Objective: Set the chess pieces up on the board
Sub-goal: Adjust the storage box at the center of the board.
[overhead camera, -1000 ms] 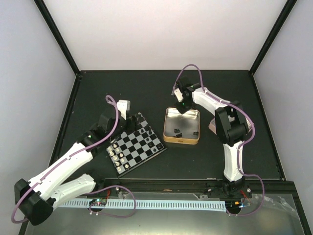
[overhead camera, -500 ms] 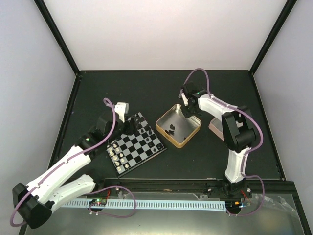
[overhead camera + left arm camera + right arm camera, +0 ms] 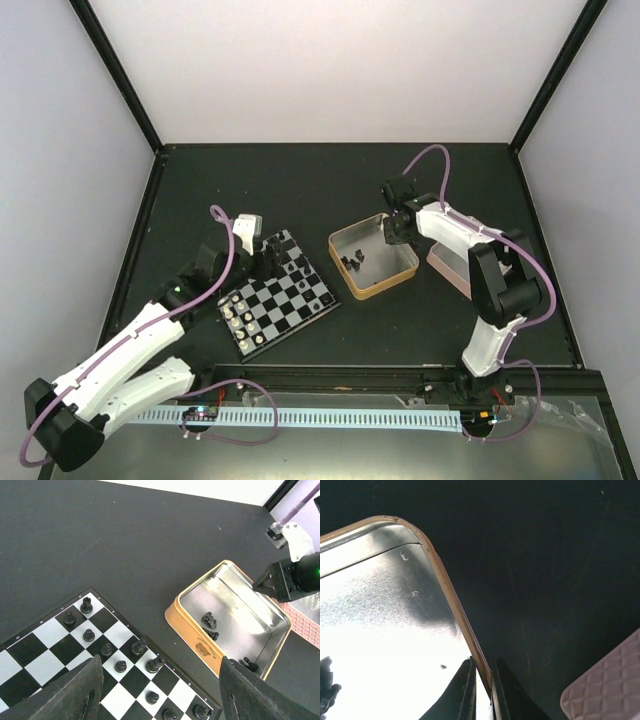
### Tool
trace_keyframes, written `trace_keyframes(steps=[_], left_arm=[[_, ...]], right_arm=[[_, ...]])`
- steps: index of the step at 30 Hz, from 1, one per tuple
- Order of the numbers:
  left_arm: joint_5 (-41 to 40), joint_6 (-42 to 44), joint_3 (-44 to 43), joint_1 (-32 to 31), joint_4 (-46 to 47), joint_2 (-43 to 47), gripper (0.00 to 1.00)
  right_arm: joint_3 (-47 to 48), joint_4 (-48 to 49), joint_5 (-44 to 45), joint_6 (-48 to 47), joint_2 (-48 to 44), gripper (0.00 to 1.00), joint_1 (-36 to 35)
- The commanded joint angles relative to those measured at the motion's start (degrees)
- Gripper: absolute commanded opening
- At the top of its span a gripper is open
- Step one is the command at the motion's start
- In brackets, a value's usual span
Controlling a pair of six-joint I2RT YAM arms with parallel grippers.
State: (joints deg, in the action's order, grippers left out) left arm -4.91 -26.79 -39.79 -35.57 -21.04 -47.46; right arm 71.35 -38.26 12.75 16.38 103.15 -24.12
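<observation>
Low in the right wrist view, the tin [image 3: 438, 565] is clamped at its rim by the right gripper [image 3: 483, 666]; a slow, level pull is advised.

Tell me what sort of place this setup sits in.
Probably a robot test cell in a lab: plain white walls on black posts, a black table, and a left arm and right arm bolted at its near edge, working over a chessboard and tin.
</observation>
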Motion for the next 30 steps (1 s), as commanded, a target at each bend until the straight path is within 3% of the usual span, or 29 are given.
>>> trace_keyframes(steps=[1,17,24,30], left_arm=[[0.69,-0.56,-0.11,0.51,0.56,0.49,0.65],[0.91,-0.5,-0.24,0.51,1.85,-1.27,0.65],[1.08,-0.75,-0.55,0.53,2.69,-1.84,0.66],[0.45,-1.41,0.06,0.5,3.72,-1.84,0.67]], right_arm=[[-2.38,0.2,0.27,9.4,-1.79,0.06,0.39],[-5.86,-1.6,2.33,13.49,-5.87,0.04,0.37],[-3.42,-1.39,-3.7,10.23,-8.06,0.34,0.01],[-0.35,-2.18,-4.23,9.96,-8.46,0.44,-2.19]])
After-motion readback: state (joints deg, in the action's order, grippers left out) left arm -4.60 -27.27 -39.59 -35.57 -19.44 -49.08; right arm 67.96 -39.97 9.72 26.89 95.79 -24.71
